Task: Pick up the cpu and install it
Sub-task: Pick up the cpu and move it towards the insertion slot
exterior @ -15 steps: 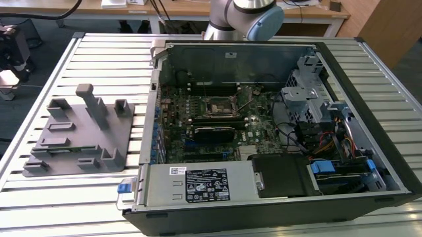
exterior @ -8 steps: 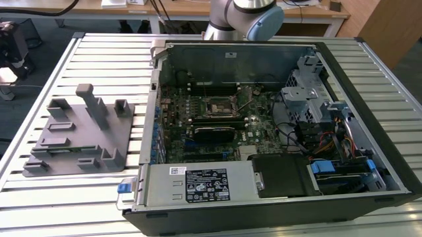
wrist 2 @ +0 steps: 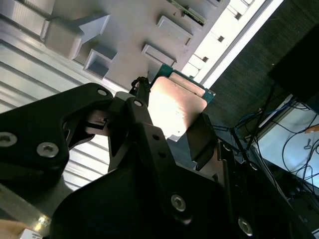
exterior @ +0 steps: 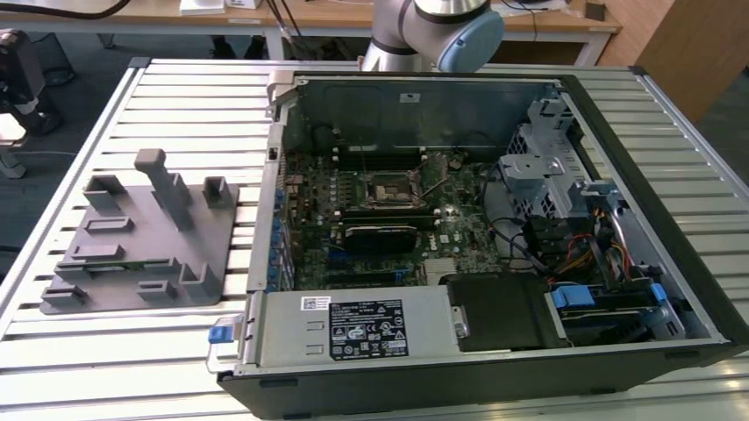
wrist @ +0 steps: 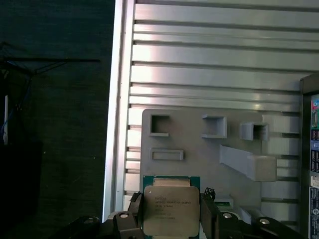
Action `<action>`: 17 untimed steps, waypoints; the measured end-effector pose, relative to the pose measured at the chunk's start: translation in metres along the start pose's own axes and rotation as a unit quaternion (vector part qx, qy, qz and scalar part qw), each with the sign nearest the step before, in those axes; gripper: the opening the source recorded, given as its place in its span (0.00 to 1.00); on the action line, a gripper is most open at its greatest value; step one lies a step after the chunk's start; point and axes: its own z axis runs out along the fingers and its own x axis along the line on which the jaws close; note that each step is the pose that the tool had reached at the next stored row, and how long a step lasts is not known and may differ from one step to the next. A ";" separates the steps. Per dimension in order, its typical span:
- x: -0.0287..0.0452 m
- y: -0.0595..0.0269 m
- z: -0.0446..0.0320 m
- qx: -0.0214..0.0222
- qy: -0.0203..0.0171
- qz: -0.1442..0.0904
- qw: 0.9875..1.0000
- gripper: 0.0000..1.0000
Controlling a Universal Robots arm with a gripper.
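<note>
The cpu (wrist: 171,208), a flat square chip with a silvery top and a thin green rim, is held between the two black fingers of my gripper (wrist: 171,215). In the second wrist view the cpu (wrist 2: 177,105) catches bright light, with my gripper (wrist 2: 173,119) shut on two opposite edges. It hangs in the air over the grey plastic holder tray (wrist: 199,149), near that tray's edge. The motherboard's dark square socket (exterior: 387,191) lies inside the open computer case (exterior: 492,219). Part of the arm (exterior: 427,31) rises behind the case in the exterior view.
The holder tray (exterior: 140,237), with its raised blocks and recesses, lies on the slatted metal table (exterior: 175,96) at the exterior view's left of the case. Inside the case are a power supply (exterior: 351,329), drive cages (exterior: 545,175) and cables. Dark floor lies beyond the table edge (wrist: 118,99).
</note>
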 end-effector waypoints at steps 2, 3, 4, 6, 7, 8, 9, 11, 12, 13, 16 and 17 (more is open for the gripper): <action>0.0000 0.0001 -0.0021 0.000 0.000 0.000 1.000 0.54; 0.0000 0.0002 -0.0029 0.000 0.000 0.000 1.000 0.54; 0.0000 0.0002 -0.0038 0.000 0.000 0.000 1.000 0.54; 0.0000 0.0003 -0.0055 0.000 0.000 0.000 1.000 0.54; 0.0000 0.0004 -0.0064 0.000 0.000 0.000 1.000 0.54; 0.0000 0.0004 -0.0076 0.000 0.000 0.000 1.000 0.54; 0.0000 0.0005 -0.0087 0.000 0.000 0.000 1.000 0.54; 0.0000 0.0006 -0.0112 0.000 0.000 0.000 1.000 0.54; 0.0001 0.0007 -0.0125 0.000 0.000 0.000 1.000 0.54; 0.0001 0.0008 -0.0138 0.000 0.000 0.000 1.000 0.54; 0.0001 0.0012 -0.0178 0.000 0.000 0.000 1.000 0.54; 0.0001 0.0014 -0.0188 0.000 0.000 0.000 1.000 0.54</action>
